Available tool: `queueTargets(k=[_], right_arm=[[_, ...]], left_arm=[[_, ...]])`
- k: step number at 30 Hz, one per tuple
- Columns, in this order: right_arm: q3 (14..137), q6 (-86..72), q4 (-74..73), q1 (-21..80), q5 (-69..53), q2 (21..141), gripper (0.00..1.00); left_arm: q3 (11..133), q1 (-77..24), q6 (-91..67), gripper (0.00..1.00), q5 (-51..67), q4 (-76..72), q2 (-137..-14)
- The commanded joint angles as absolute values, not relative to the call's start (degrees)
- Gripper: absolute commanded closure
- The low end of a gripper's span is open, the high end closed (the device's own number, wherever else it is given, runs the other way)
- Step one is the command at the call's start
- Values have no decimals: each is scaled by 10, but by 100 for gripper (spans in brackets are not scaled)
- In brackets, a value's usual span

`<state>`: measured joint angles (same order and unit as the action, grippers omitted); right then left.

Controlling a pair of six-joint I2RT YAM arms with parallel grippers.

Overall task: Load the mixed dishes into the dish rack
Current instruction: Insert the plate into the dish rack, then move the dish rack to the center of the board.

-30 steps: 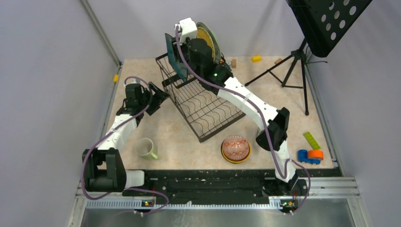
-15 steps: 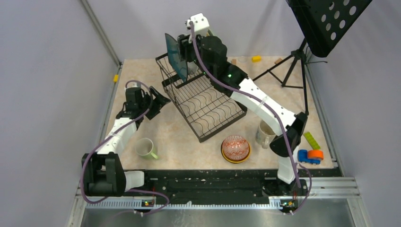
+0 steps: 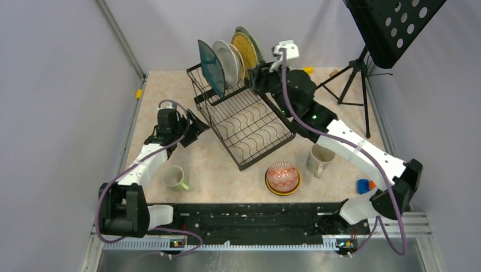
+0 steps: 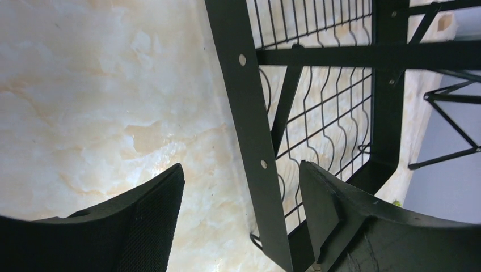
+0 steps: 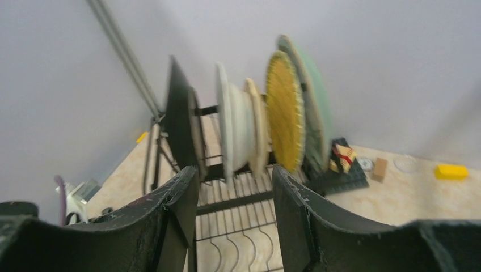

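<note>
The black wire dish rack [image 3: 245, 122] stands mid-table, with several plates upright in its raised back section: dark teal [image 3: 210, 68], white [image 3: 227, 61], yellow [image 3: 244, 49] and pale teal [image 3: 253, 41]. My right gripper [image 3: 258, 76] hovers just right of them, open and empty. The right wrist view shows the same plates [image 5: 227, 124] beyond its fingers [image 5: 181, 198]. My left gripper [image 3: 193, 122] is open at the rack's left edge, and the rack's frame bar [image 4: 249, 113] lies just beyond its fingertips [image 4: 323, 198]. A green mug [image 3: 174, 177], a cream mug [image 3: 319, 160] and a red-patterned bowl [image 3: 282, 176] sit on the table.
A black tripod music stand [image 3: 351, 79] rises at the back right. A yellow block [image 3: 307, 70] lies behind the rack, and a blue toy car [image 3: 363, 186] is near the right arm's base. Grey walls close in on the left and right.
My right gripper has drawn back to the right, away from the plates, which now stand uncovered in the rack. My left gripper has moved only a little at the rack's edge and narrowed slightly.
</note>
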<state>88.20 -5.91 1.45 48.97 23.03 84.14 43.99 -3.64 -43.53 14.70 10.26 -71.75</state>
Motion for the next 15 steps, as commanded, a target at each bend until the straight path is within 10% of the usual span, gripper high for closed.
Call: queueTargets(k=[1, 15], right_arm=[[802, -151, 47, 421, 239, 767, 48], [644, -350, -102, 127, -133, 820, 45]], left_arm=[[413, -56, -440, 22, 129, 70, -701], [416, -100, -442, 24, 121, 38, -729]])
